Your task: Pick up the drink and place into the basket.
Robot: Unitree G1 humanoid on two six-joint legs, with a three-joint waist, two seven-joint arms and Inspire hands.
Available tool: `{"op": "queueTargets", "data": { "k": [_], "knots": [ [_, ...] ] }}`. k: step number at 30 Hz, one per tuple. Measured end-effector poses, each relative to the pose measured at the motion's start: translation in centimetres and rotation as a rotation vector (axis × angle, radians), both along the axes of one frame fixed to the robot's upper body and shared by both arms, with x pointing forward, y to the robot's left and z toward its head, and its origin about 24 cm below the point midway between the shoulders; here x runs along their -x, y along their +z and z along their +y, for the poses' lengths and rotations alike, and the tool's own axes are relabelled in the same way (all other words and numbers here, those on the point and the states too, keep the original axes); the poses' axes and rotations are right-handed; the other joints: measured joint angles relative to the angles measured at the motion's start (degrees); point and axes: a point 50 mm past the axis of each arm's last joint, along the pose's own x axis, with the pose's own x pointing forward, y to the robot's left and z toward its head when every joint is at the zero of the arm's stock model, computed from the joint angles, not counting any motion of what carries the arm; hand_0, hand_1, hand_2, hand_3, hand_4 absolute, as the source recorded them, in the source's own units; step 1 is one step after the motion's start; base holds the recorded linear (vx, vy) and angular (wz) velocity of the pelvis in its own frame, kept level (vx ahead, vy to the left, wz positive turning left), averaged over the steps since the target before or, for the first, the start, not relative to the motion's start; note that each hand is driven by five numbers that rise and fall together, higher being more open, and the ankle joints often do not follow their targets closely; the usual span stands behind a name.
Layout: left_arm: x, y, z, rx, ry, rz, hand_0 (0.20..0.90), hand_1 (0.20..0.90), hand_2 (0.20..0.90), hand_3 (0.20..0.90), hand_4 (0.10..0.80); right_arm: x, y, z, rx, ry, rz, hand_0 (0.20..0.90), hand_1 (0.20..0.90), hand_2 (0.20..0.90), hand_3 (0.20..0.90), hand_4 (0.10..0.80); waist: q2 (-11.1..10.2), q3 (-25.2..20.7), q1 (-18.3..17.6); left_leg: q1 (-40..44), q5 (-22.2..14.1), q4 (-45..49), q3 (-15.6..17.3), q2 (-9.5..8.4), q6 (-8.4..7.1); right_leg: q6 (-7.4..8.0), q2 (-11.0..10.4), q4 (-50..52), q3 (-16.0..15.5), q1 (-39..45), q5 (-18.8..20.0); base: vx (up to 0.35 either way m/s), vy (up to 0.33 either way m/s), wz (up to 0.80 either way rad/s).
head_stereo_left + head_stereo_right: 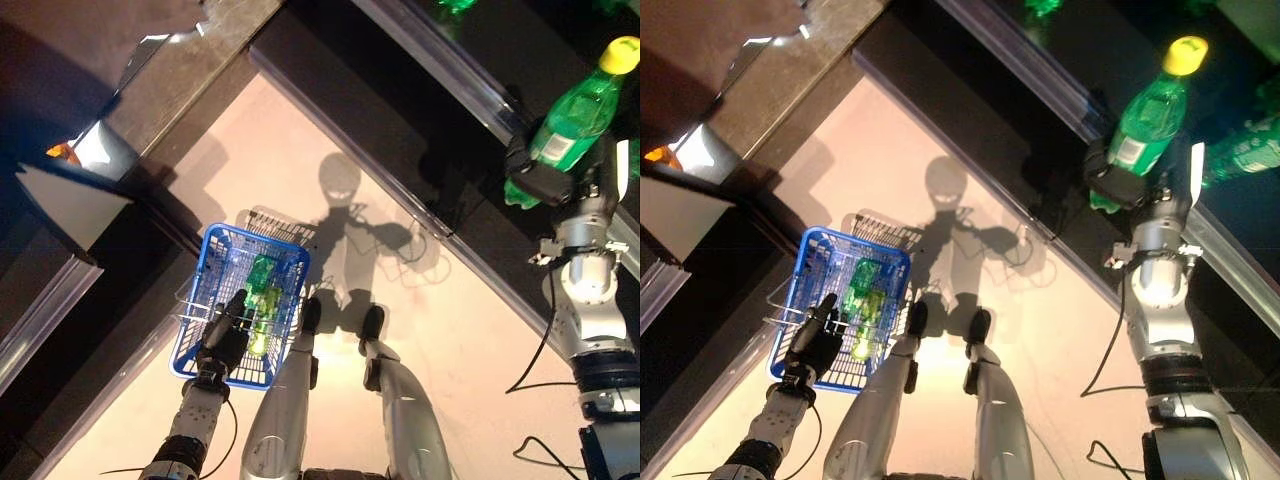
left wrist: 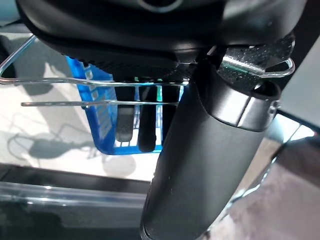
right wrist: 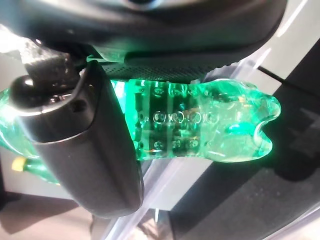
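Observation:
My right hand is shut on a green bottle with a yellow cap, held up at the right beside the dark shelf. The right wrist view shows its thumb across the bottle's ribbed green body. My left hand is shut on the thin wire handles of the blue basket, which hangs low at the left above the floor. Green bottles lie inside the basket.
A dark shelf with a glass-edged front runs along the right, with more green drinks on it. Another dark shelf unit stands at the left. The pale floor aisle runs between them.

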Motion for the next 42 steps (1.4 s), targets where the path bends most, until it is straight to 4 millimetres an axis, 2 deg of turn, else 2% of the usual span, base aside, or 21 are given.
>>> {"op": "queueTargets", "data": {
  "k": [6, 8, 12, 14, 19, 24, 31, 36, 40, 42],
  "knots": [
    [-0.1, 0.3, -0.7, 0.008, -0.001, -0.031, 0.300, 0.300, 0.300, 0.200, 0.100, 1.2, -0.8, 2.1, 0.026, 0.108, -0.021, 0.300, 0.300, 0.300, 0.200, 0.100, -0.09, -0.04, -1.15, 3.09, 0.40, -2.12, 0.88, 0.10, 0.17, 0.15, 0.14, -1.33, 0.86, 2.37, 0.49, -0.029, 0.024, -0.08],
    [0.2, 0.3, -1.1, -0.013, -0.023, -0.034, 0.300, 0.300, 0.300, 0.200, 0.100, 1.8, -1.6, 2.9, 0.042, 0.174, 0.005, 0.300, 0.300, 0.300, 0.200, 0.100, -0.11, -0.05, -1.07, 5.38, 0.87, -3.99, 1.08, 0.12, 0.25, 0.31, 0.19, -2.66, 1.06, 4.34, 0.81, 0.036, 0.015, -0.05],
    [1.2, 0.6, -1.7, -0.064, -0.070, -0.059, 0.300, 0.300, 0.300, 0.200, 0.100, 3.0, -4.6, 4.7, 0.082, 0.337, 0.126, 0.300, 0.300, 0.300, 0.200, 0.100, -0.24, -0.19, -1.00, 12.55, 2.03, -9.25, 0.95, 0.17, 0.40, 0.76, 0.12, -7.21, 0.80, 11.16, 1.55, 0.064, 0.006, 0.02],
    [1.1, 1.4, -2.0, -0.089, -0.100, -0.094, 0.300, 0.300, 0.300, 0.200, 0.100, 3.2, -5.8, 5.5, 0.101, 0.403, 0.194, 0.300, 0.300, 0.300, 0.200, 0.100, -0.22, -0.26, -1.02, 15.66, 2.31, -11.29, 0.41, 0.14, 0.47, 0.99, 0.14, -9.89, 0.07, 14.78, 2.01, 0.075, -0.004, 0.13],
    [-0.1, 3.5, -3.2, -0.142, -0.195, -0.148, 0.300, 0.300, 0.300, 0.200, 0.100, 3.0, -7.5, 7.7, 0.121, 0.525, 0.304, 0.300, 0.300, 0.300, 0.200, 0.100, -0.19, -0.85, -0.12, 18.98, 2.53, -12.96, -1.82, 0.06, 0.38, 1.13, 0.25, -13.49, -2.31, 19.88, 2.14, 0.048, -0.014, 0.22],
    [-0.9, 5.1, -4.2, -0.191, -0.292, -0.154, 0.300, 0.300, 0.300, 0.200, 0.100, 2.7, -8.7, 10.4, 0.118, 0.635, 0.393, 0.300, 0.300, 0.300, 0.200, 0.100, -0.06, -1.16, 1.74, 22.71, 2.58, -14.77, -2.12, 0.10, 0.30, 1.20, 0.57, -16.66, -3.85, 24.95, 2.27, 0.051, 0.009, 0.22],
    [-1.5, 7.8, -6.8, -0.311, -0.565, -0.217, 0.300, 0.300, 0.300, 0.200, 0.100, 1.9, -9.5, 13.7, 0.148, 0.740, 0.464, 0.300, 0.300, 0.300, 0.200, 0.100, 1.19, -1.95, 3.93, 24.70, 2.69, -14.86, -4.81, -0.26, 0.15, 1.60, 0.38, -17.23, -5.86, 28.30, 2.02, 0.025, 0.023, 0.21],
    [-1.7, 9.0, -8.6, -0.414, -0.784, -0.216, 0.300, 0.300, 0.300, 0.200, 0.100, 0.7, -11.7, 15.1, 0.168, 0.750, 0.607, 0.300, 0.300, 0.300, 0.200, 0.100, 2.68, -3.00, 5.67, 25.39, 2.91, -14.89, -6.63, -0.66, -0.17, 1.79, 0.11, -17.25, -7.80, 29.86, 1.69, 0.021, 0.017, 0.20],
    [-1.8, 9.1, -7.5, -0.492, -0.843, -0.160, 0.300, 0.300, 0.300, 0.200, 0.100, 0.5, -12.7, 16.3, 0.159, 0.749, 0.659, 0.300, 0.300, 0.300, 0.200, 0.100, 2.93, -3.19, 6.45, 25.54, 3.07, -14.74, -8.22, -0.80, -0.37, 1.75, 0.09, -17.25, -9.52, 30.67, 1.35, 0.035, 0.013, 0.20],
    [-1.8, 8.9, -7.8, -0.513, -0.896, -0.128, 0.300, 0.300, 0.300, 0.200, 0.100, 0.2, -13.8, 16.6, 0.165, 0.732, 0.717, 0.300, 0.300, 0.300, 0.200, 0.100, 3.07, -3.27, 7.32, 25.67, 3.19, -14.72, -9.02, -0.90, -0.43, 1.78, 0.10, -17.25, -10.11, 31.12, 1.16, 0.035, 0.003, 0.20]
  ]
}}
